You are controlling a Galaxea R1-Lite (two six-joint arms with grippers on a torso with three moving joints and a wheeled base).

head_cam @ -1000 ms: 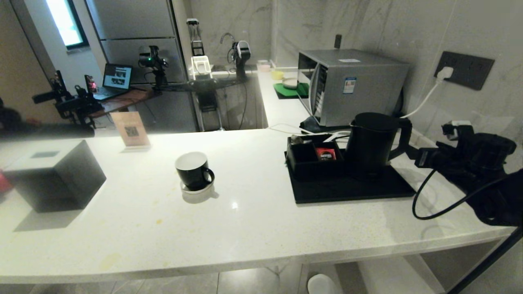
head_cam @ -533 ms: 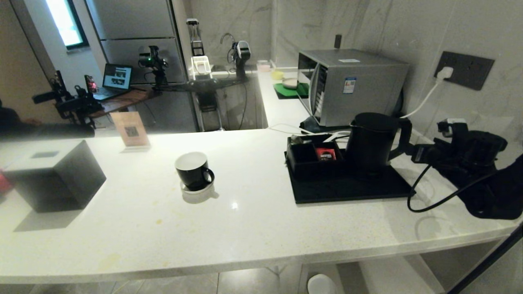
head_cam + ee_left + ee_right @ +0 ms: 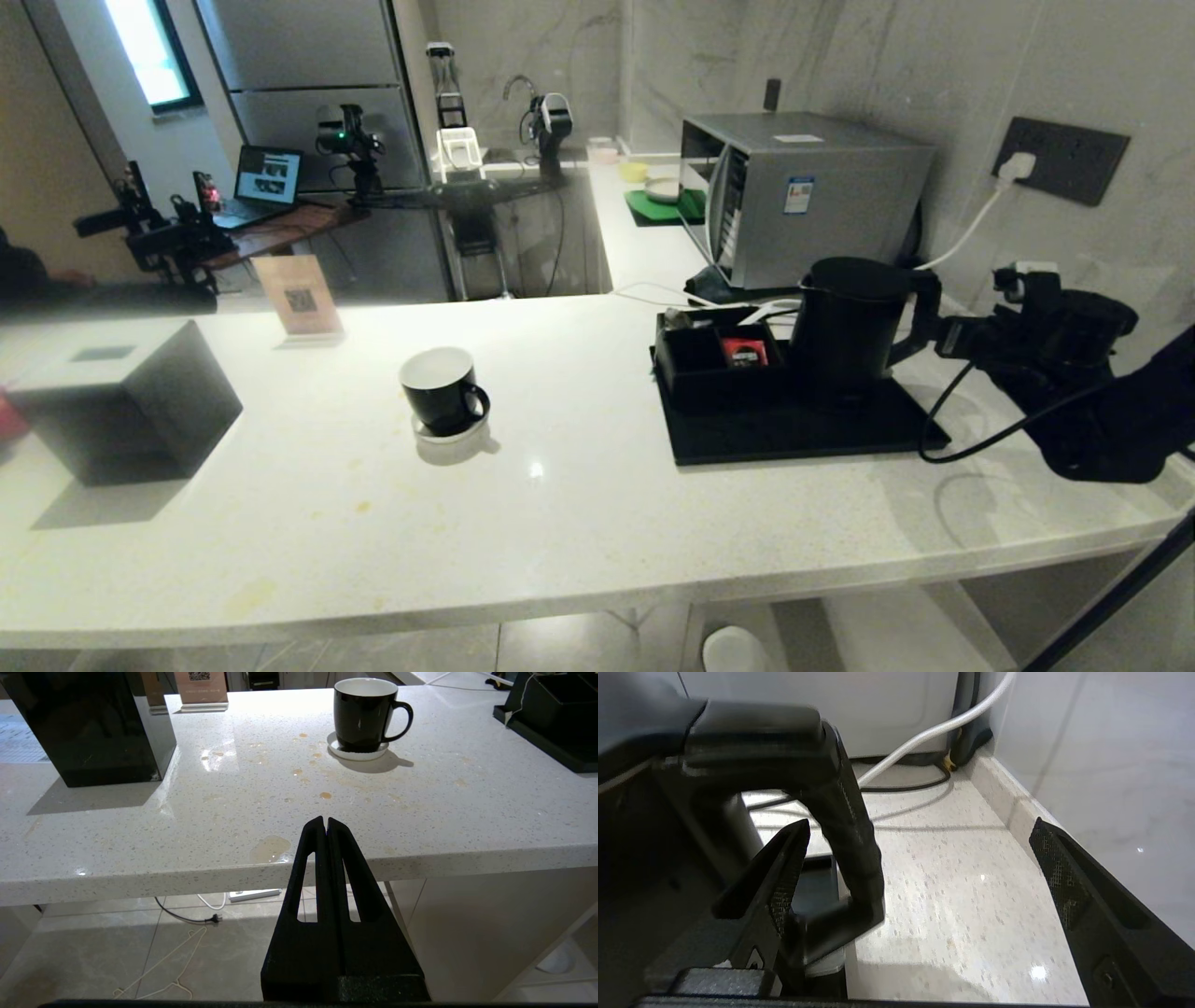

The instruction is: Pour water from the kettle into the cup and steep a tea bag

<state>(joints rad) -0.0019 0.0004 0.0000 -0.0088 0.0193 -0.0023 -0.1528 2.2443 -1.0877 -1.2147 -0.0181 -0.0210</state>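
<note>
1. Your right hand (image 3: 920, 868) stands spread wide at the kettle's handle (image 3: 845, 826) and grips nothing yet. In the right wrist view one finger (image 3: 784, 877) sits inside the loop, next to the kettle's body, and the other (image 3: 1069, 882) stands well out toward the wall, so the handle lies between them, much nearer the inner finger. That straddle looks like the set-up for closing on the handle.

2. The kettle (image 3: 850, 322) stands upright on the black tray (image 3: 803, 429) at the right of the surface (image 3: 560, 504), its handle turned toward your right hand. This is probably why you come in from that side, close to the wall.

3. The cup (image 3: 441, 387) sits on its saucer (image 3: 452, 431) near the middle of the surface, well apart from the kettle. You will have to carry the kettle over to pour.

4. Your left hand (image 3: 325, 826) is pressed shut and empty, parked higher than the front edge of the surface, clear of the cup.

5. The tea bag cannot be made out. It may lie in the black organiser (image 3: 714, 359) beside the kettle, where a red sachet (image 3: 744, 352) shows.

6. Mind the white cable (image 3: 924, 737) behind the kettle when you lift.
</note>
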